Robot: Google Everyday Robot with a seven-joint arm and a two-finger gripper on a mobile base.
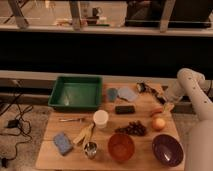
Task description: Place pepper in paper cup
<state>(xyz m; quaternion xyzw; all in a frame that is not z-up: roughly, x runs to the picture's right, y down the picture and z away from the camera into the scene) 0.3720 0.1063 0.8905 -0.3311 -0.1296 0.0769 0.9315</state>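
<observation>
The pepper [157, 112] is a small red sliver lying near the table's right edge, just behind the orange fruit [158, 123]. My gripper [162, 103] hangs at the end of the white arm [186, 84], close above the pepper and slightly behind it, open with nothing in it. The white paper cup [100, 119] stands upright mid-table, well to the left of the gripper, in front of the green bin.
A green bin [76, 93] fills the back left. A black block [125, 109], grapes [132, 129], orange bowl [121, 146], purple bowl [167, 149], metal cup [90, 148], blue sponge [63, 143] and banana [84, 134] are spread across the wooden table [50, 156].
</observation>
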